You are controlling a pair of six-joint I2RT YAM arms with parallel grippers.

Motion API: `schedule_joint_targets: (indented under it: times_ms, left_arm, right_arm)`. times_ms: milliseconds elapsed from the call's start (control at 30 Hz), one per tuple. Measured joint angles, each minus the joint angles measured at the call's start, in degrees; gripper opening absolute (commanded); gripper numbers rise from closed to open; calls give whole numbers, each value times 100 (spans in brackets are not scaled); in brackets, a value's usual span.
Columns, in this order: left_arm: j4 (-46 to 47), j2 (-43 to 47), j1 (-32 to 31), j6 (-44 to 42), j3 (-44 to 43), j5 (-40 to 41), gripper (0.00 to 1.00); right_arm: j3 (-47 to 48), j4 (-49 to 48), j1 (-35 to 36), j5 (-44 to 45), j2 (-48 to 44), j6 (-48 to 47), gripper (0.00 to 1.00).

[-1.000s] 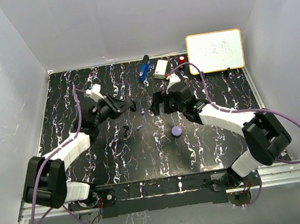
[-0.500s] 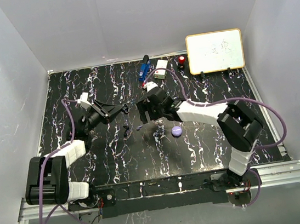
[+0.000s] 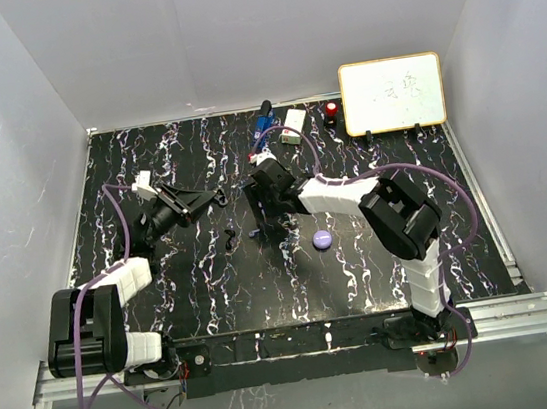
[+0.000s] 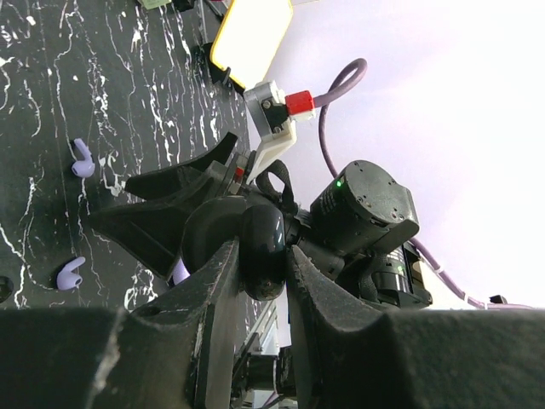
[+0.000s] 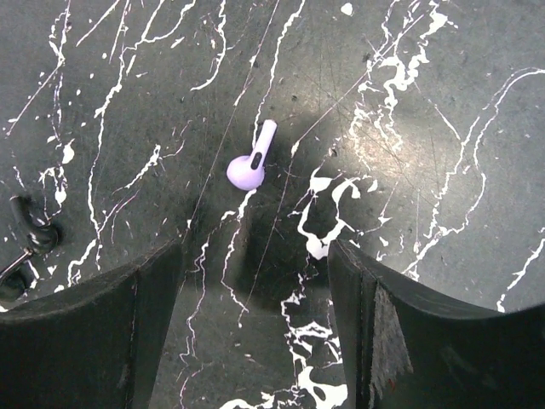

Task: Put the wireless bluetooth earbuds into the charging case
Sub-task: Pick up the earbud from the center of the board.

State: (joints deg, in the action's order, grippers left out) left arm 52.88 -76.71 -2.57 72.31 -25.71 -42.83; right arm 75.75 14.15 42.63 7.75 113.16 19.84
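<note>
Right pincer point(image 5: 255, 273) is down low over the bench point(image 3: 215, 298), jaws apart, and a lavender earbud point(image 5: 249, 164) lies flat on the marble just ahead of the gap, touching neither finger. A black curled bit point(image 5: 30, 232) sits off to the earbud's left in the right wrist view. From above, that pincer is mid-bench, with the lavender puck point(image 3: 323, 239) near it on the side toward the arm bases. Over to the left pincer point(image 4: 262, 281): it's up off the bench, fingers pinched tight on a glossy black piece point(image 4: 262, 247), and what that piece is, I cannot tell. Beyond it, two more buds lie apart on the marble, one point(image 4: 81, 160) farther off, the other point(image 4: 70, 273) nearer.
</note>
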Motion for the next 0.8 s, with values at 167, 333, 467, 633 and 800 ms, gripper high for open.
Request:
schedule_joint_targets:
  times_ms: [167, 333, 467, 633, 800]
  left_arm:
    - [52, 4, 114, 57, 96, -63, 0]
    - [120, 4, 234, 125, 120, -149, 0]
    - [133, 9, 356, 186, 122, -203, 0]
    - [157, 55, 557, 236, 149, -295, 0]
    - [199, 103, 750, 278, 212, -365, 0]
  right_arm:
    - [177, 76, 0, 13, 214, 0, 66]
    - [376, 87, 0, 22, 378, 0, 66]
    - [595, 72, 0, -20, 538, 4, 65]
    - [752, 52, 0, -138, 649, 26, 64]
    - [835, 33, 7, -280, 704, 105, 63]
